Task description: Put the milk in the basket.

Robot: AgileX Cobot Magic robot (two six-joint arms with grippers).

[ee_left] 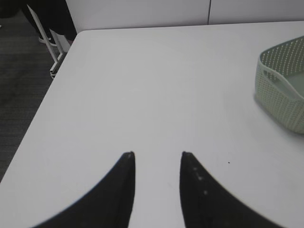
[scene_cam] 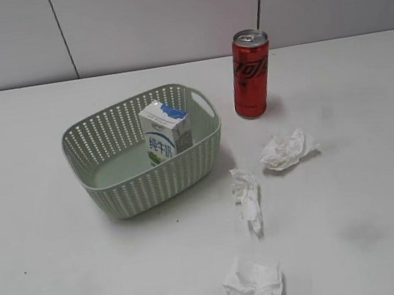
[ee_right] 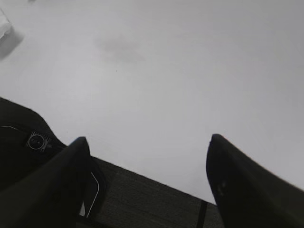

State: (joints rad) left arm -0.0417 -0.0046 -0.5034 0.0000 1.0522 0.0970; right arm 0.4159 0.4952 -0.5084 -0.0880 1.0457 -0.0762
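Note:
The milk [scene_cam: 164,131], a small white carton with a blue top and blue lettering, stands inside the pale green perforated basket [scene_cam: 106,131] near its right side. Neither arm shows in the exterior view. In the left wrist view my left gripper [ee_left: 157,154] is open and empty over bare table, with a corner of the basket [ee_left: 280,90] at the right edge. In the right wrist view my right gripper [ee_right: 147,142] is wide open and empty over the table's front edge.
A tall red soda can [scene_cam: 251,74] stands right of the basket. Three crumpled white tissues lie in front: one [scene_cam: 286,150], one [scene_cam: 247,195] and one [scene_cam: 254,280]. The table's left edge [ee_left: 42,114] drops to dark floor.

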